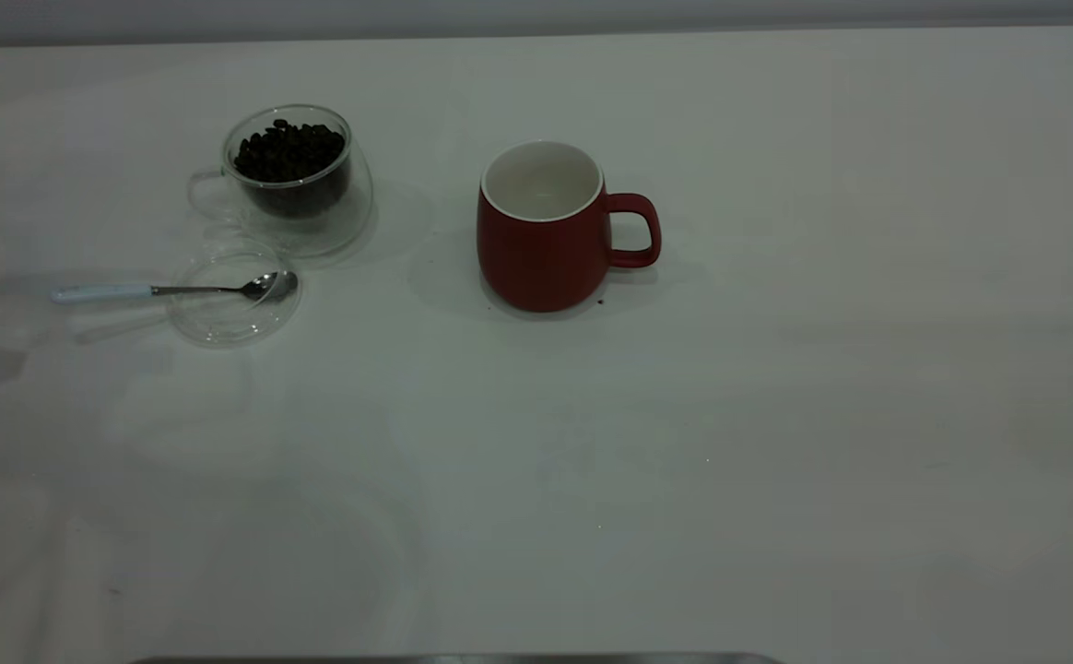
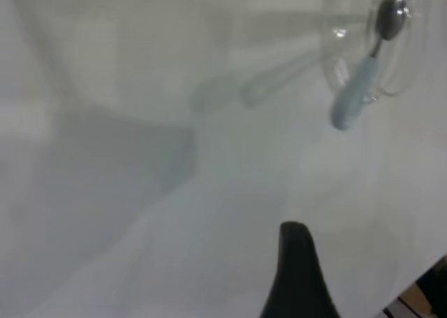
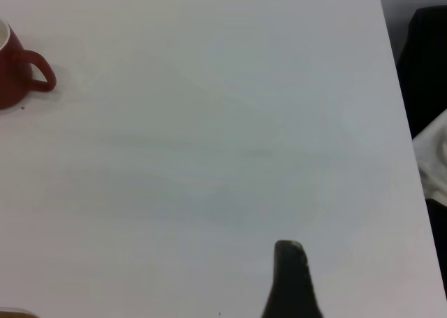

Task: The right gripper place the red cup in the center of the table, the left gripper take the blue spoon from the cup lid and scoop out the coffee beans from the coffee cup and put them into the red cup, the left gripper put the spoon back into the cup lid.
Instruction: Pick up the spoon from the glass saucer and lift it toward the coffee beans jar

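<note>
Red cup's parked, spoon's up next

The red cup [image 1: 541, 231] sits mid-table, empty, ready for beans. The blue spoon [image 1: 168, 290] rests bowl-in on the cup lid [image 1: 234, 293], just near of the coffee cup [image 1: 292, 180]. Can't tell either gripper's finger state.

Only 1 dark fingertip of the left pincer [image 2: 297, 262] and right pincer [image 3: 290, 276] shows.

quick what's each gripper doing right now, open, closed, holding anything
Left gripper: only one fingertip shows; cannot tell, nothing visibly held.
Right gripper: only one fingertip shows; cannot tell, nothing visibly held.
</note>
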You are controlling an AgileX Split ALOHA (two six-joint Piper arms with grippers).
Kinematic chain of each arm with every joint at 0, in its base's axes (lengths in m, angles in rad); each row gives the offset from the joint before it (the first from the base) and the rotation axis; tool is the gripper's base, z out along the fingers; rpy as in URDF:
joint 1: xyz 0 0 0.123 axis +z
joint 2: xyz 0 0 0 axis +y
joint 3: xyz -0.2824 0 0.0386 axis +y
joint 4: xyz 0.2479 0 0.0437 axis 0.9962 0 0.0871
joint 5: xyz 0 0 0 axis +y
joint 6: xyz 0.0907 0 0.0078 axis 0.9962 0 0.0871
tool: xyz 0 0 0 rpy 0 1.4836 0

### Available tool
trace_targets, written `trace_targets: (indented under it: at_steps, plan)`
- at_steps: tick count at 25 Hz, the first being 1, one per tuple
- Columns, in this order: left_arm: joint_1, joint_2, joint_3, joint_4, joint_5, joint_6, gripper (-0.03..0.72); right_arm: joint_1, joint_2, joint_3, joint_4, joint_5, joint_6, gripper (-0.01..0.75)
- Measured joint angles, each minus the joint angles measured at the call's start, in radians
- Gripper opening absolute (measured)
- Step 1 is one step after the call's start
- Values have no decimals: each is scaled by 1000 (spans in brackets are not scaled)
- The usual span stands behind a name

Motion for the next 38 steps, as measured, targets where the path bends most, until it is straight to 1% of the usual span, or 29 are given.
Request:
trace_targets:
  at_steps: [4,7,13,18,23,31,38]
  plan:
    - [-30,32,0,-54,-10,56,588,0,0,0,0,0,0,587]
    - [-49,60,-1,-130,-10,100,588,0,0,0,0,0,0,587]
    - [-54,103,-2,-179,-17,121,588,0,0,0,0,0,0,587]
    - [-55,149,-2,-250,-16,148,588,0,0,0,0,0,0,587]
    - [-55,190,-2,-277,-14,163,588,0,0,0,0,0,0,587]
    - [-55,238,-2,-377,45,230,588,0,0,0,0,0,0,587]
    - [-55,245,-2,-389,84,240,588,0,0,0,0,0,0,587]
